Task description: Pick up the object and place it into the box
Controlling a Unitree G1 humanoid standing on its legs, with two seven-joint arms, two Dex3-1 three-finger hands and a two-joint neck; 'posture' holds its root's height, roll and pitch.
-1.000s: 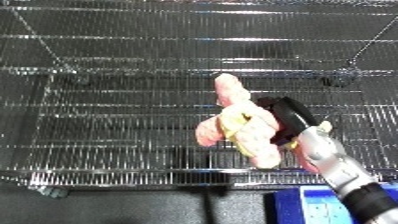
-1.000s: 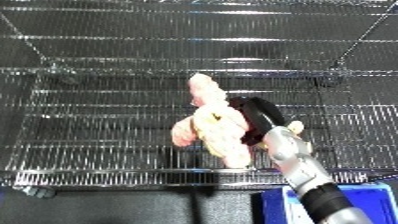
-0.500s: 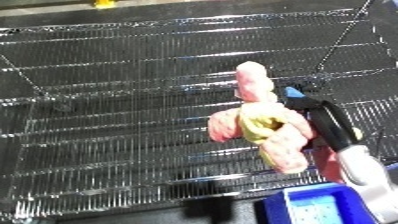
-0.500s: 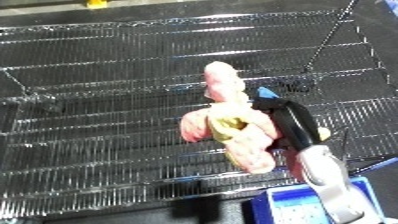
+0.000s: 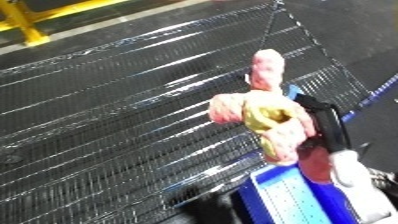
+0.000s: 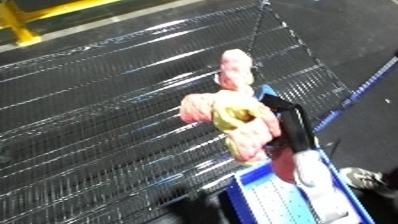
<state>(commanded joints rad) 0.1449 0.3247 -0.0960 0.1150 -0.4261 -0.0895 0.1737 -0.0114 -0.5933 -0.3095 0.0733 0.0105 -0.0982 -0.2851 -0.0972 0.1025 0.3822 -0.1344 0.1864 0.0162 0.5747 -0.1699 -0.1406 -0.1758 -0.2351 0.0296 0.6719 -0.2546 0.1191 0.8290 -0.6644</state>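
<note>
A pink plush toy (image 5: 265, 115) with a yellow patch on its middle hangs in the air, lifted off the wire-mesh surface (image 5: 107, 100). My right hand (image 5: 324, 125), black, is curled round its right side and holds it up. The toy's lower end sits just above the far-left corner of the blue bin (image 5: 293, 197) at the lower right. In the right eye view the same toy (image 6: 233, 112) hangs over the bin's rim (image 6: 244, 187). My left hand shows in neither view.
The wire-mesh surface slopes across most of the picture. A yellow post (image 5: 22, 27) stands at the upper left. Dark floor (image 5: 355, 30) lies beyond the mesh's right edge, and a shoe (image 6: 360, 176) shows at the right.
The camera has swung right and tilted. My right hand has carried the plush toy right, to above the blue bin's corner.
</note>
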